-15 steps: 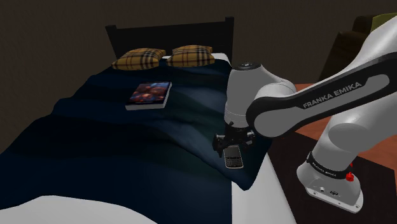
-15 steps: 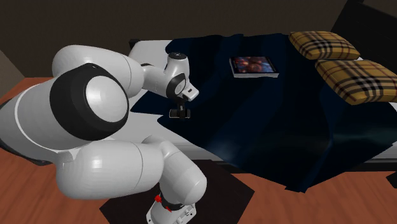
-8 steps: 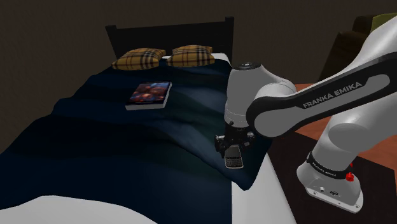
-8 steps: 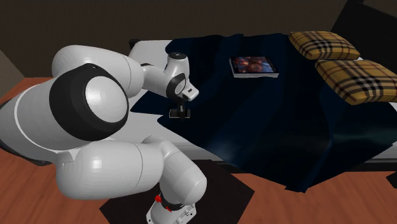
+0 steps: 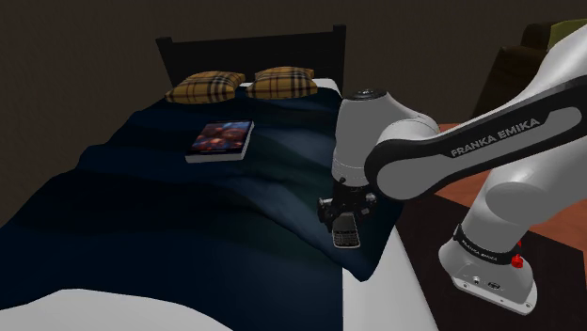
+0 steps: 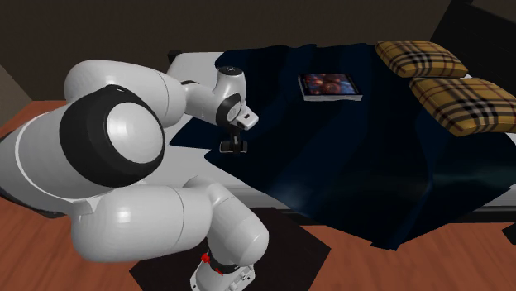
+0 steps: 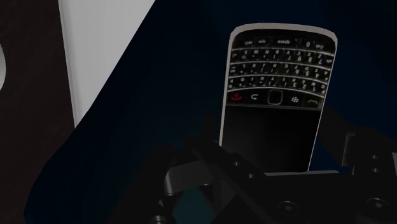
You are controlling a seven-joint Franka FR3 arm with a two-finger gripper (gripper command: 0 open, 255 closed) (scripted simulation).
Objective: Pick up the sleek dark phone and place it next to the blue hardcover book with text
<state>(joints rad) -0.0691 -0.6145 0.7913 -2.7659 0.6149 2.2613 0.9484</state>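
The dark-covered bed (image 5: 141,216) carries everything. The book (image 5: 220,140) lies flat, well apart from the tool (image 5: 344,218), off toward the plaid pillows (image 5: 202,87). The dark phone (image 5: 345,237) lies on the bed directly beneath the tool, close to the bed's edge. Its long axis runs outward from the tool, with the screen end at the tool and the keypad end pointing away. Whether the tool is clamped on it, I cannot tell.

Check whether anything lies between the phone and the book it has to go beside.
Nothing visible does. The phone lies at the gripper, near the edge of the dark blanket. The stretch of cover between it and the book carries nothing, and the plaid pillows lie beyond the book.
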